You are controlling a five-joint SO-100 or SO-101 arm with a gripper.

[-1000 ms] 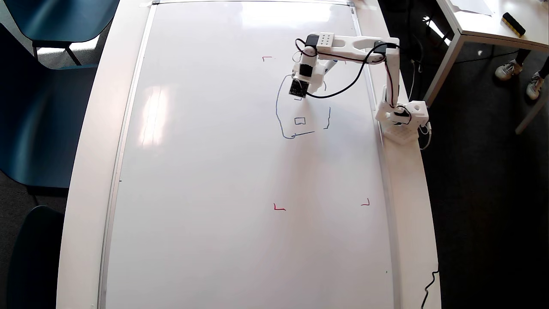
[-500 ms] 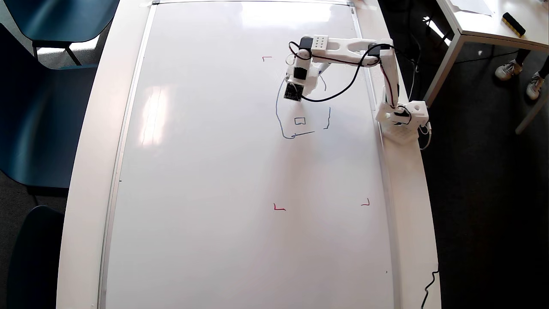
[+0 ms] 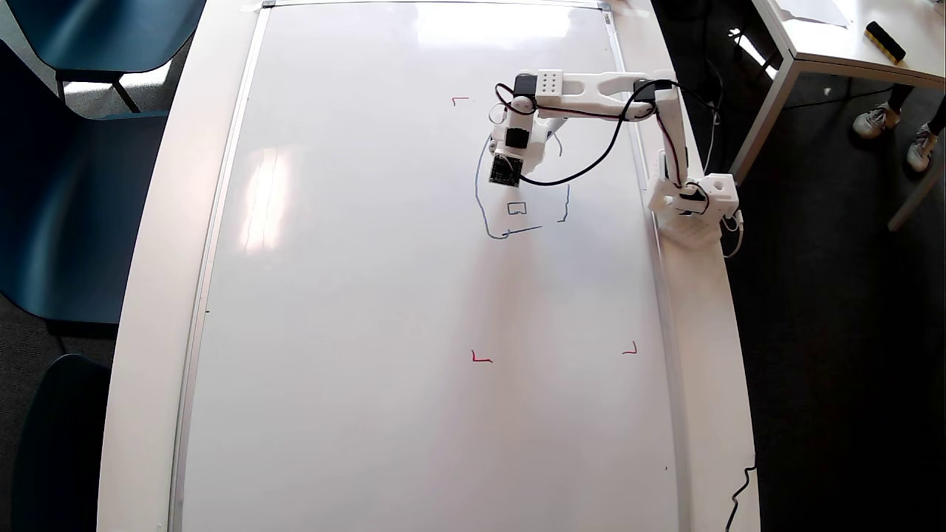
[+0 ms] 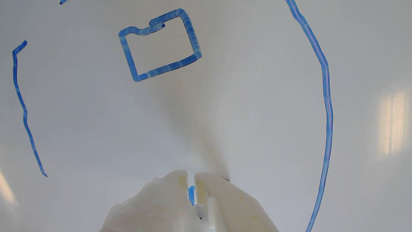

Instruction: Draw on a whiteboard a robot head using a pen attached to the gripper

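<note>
In the overhead view the gripper (image 3: 508, 164) has slid leftward over the last second, now over the upper left of the unfinished robot head (image 3: 521, 193) on the whiteboard (image 3: 355, 295). In the wrist view its jaws are clamped on the pen (image 4: 191, 194), one small square ahead; more strokes seem due.

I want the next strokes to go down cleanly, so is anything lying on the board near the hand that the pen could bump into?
Nothing visible does. Around the hand the whiteboard is bare except for flat blue lines of the robot head. The pen shows only as a blue sliver between the fingers.
</note>
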